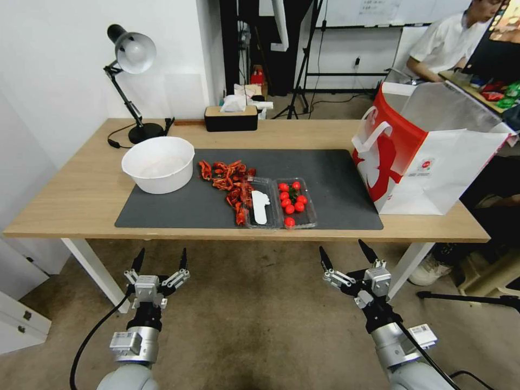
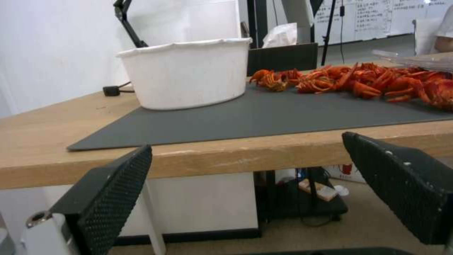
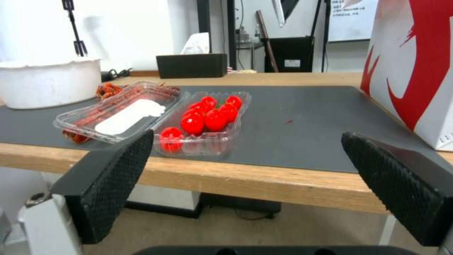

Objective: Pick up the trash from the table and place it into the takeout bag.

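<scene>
Right now your trash is a heap of red crayfish shells (image 1: pixel 226 180) strewn across the middle of the dark grey mat (image 1: pixel 336 179), with a clear plastic clamshell tray (image 1: pixel 279 203) lying open just beside and partly over the heap's near end. 1 half of that tray holds a white label or insert; the other half holds about 9 red cherry tomatoes (image 1: pixel 291 198). From the right wrist view you see the tray (image 3: pixel 155 117) sitting close to the mat's near edge. A white bowl (image 1: pixel 158 163) stands on the mat's left end, near the shells but apart from them; whether anything lies inside it you cannot tell.

The takeout bag (image 1: pixel 428 149) stands upright at the right end of the surface (image 1: pixel 70 200), its mouth open and its silvery lining showing, with 1 corner resting on the mat's right edge. It stands well apart from the tray.

Farther back on the surface you have a black tissue box (image 1: pixel 231 117) at the rear middle and a black desk lamp (image 1: pixel 130 81) at the rear left.

Your left gripper (image 1: pixel 161 259) hangs below and in front of the surface's near edge, fingers (image 2: pixel 106 198) spread wide and grasping nothing. Your right gripper (image 1: pixel 346 253) hangs likewise on the right side, below the edge, its fingers (image 3: pixel 111 184) released and bare too.
</scene>
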`<state>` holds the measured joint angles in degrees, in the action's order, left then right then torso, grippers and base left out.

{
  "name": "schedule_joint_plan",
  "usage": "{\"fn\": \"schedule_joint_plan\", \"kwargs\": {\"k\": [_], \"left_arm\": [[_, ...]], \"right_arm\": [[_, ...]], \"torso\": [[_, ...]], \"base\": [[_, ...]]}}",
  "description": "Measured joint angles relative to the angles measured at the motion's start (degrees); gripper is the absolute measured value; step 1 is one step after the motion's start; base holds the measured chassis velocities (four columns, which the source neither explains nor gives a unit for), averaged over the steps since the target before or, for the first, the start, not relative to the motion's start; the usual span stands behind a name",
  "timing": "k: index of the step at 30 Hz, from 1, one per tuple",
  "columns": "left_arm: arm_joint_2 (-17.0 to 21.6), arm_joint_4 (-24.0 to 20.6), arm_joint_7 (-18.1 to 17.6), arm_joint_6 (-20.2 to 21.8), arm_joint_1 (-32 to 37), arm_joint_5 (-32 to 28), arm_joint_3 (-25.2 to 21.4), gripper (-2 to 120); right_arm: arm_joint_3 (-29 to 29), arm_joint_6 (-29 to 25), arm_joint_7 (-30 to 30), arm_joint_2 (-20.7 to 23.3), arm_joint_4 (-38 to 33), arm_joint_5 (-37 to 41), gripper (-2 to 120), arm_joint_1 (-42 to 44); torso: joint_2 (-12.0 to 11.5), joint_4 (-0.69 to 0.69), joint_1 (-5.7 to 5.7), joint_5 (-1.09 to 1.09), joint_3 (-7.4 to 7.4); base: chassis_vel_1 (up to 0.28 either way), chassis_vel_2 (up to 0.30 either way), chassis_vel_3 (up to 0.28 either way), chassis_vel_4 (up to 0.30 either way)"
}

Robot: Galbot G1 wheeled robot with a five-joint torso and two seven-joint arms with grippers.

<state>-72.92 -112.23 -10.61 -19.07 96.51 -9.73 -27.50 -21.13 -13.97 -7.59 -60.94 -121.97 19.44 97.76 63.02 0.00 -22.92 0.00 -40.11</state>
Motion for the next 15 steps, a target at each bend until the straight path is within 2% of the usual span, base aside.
{"fn": "schedule_joint_plan", "kwargs": {"k": [15], "left_arm": [[0.1,0.0,0.0,0.0,0.0,0.0,0.0,100]], "right_arm": [[0.0,0.0,0.0,0.0,0.0,-0.1,100,0.0]], "torso": [[0.0,0.0,0.0,0.0,0.0]], "base": [[0.0,0.0,0.0,0.0]]}}
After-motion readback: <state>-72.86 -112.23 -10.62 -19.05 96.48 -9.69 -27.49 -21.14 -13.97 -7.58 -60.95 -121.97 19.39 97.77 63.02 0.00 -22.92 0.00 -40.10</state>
